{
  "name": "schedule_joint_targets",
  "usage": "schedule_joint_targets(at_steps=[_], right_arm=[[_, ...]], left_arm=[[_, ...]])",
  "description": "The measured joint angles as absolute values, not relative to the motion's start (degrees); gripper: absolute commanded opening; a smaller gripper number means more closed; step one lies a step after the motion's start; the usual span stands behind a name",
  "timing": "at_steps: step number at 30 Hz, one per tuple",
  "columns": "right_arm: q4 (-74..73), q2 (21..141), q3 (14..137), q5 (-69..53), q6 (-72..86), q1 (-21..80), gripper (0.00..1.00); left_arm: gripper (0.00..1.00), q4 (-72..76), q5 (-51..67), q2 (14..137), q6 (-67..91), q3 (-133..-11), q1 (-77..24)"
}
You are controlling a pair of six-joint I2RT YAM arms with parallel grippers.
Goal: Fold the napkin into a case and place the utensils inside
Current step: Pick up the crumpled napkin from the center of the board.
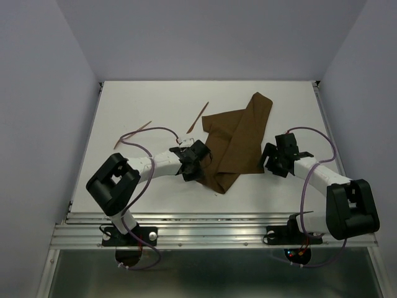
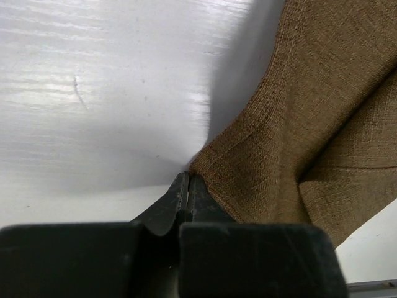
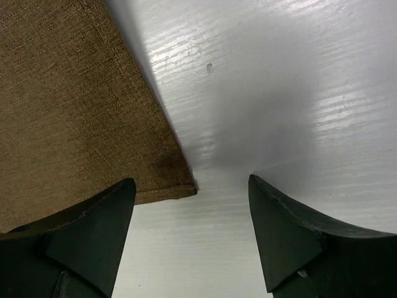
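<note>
Left wrist view: I read the left gripper [image 2: 188, 186] clenched on the napkin [image 2: 298, 124] at mid-table, probably at a left-side corner. The right gripper [image 3: 191, 183] stands released, the near-right corner inside its gap, with the cloth extending left and far.

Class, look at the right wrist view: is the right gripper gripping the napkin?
No: the right gripper stands open, and the napkin's corner lies flat on the table between its fingers.

1. White table [image 1: 155, 102], its painted top faintly streaked.
2. Right of centre lies the brown napkin [image 1: 239, 139], rumpled and partly folded over itself.
3. Just left of its far corner lies a utensil [image 1: 198, 118].
4. Further left, apart, lies the other utensil [image 1: 138, 130].
</note>
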State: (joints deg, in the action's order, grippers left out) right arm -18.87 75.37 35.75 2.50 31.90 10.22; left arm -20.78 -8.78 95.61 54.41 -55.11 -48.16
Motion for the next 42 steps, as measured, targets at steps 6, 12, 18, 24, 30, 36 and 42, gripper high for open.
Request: schedule_joint_targets(at_steps=[6,12,18,24,30,36,42], right_arm=[[-18.90,75.40,35.79,2.59,31.90,10.22,0.79],[-18.85,75.40,35.79,2.61,31.90,10.52,0.75],[-18.11,76.42,35.86,2.66,31.94,11.81,0.58],[-15.75,78.41,36.67,3.22,32.82,16.12,0.58],[-15.46,80.27,38.20,4.60,33.87,18.26,0.56],[-17.76,84.29,42.19,7.33,34.04,21.19,0.51],[-19.68,83.57,42.22,9.89,35.53,21.85,0.59]], left_arm=[[0.00,-22.02,-10.15,90.04,54.70,-52.16,-48.16],[0.00,-22.46,-12.27,80.18,55.72,-51.70,-48.16],[0.00,-21.15,-12.91,77.69,56.05,-50.35,-48.16],[0.00,-20.82,-12.84,77.91,56.07,-49.50,-48.16],[0.00,-20.29,-12.84,78.91,56.01,-49.50,-48.16],[0.00,-20.03,-12.86,79.85,55.99,-49.50,-48.16],[0.00,-19.44,-12.93,79.88,55.55,-49.50,-48.16]])
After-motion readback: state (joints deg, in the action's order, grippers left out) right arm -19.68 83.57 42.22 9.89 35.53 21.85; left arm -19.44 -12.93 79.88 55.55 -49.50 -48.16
